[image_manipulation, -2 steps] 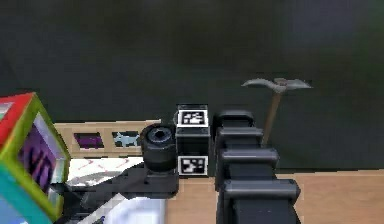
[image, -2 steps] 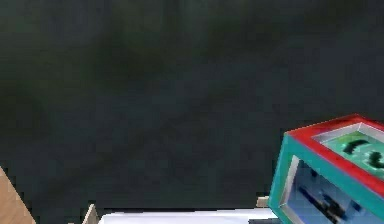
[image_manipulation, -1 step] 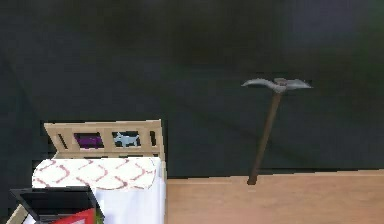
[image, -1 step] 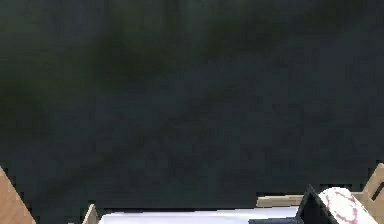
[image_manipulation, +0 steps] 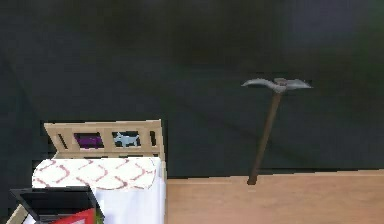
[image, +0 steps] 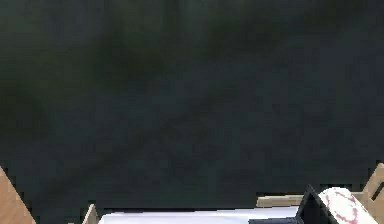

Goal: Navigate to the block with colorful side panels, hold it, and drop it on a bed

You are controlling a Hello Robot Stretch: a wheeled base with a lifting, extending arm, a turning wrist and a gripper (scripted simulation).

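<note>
A bed (image_manipulation: 140,200) with a white sheet stands at the arm side view's lower left, against a dark wall. Its pale wooden headboard (image_manipulation: 103,137) has a purple panel and a blue panel set between the slats. A white pillow (image_manipulation: 95,172) with a red pattern lies below the headboard. A dark flat thing (image_manipulation: 45,203) with a red patch lies at the bed's near corner. In the forward view the bed's white edge (image: 200,216) runs along the bottom, with the dark thing (image: 312,208) and the patterned pillow (image: 345,205) at the lower right.
A pickaxe (image_manipulation: 268,125) with a long wooden handle leans against the dark wall (image_manipulation: 200,60), right of the bed. Wooden floor (image_manipulation: 290,200) stretches between the bed and the arm side view's right edge. A strip of wood floor (image: 12,200) shows at the forward view's lower left.
</note>
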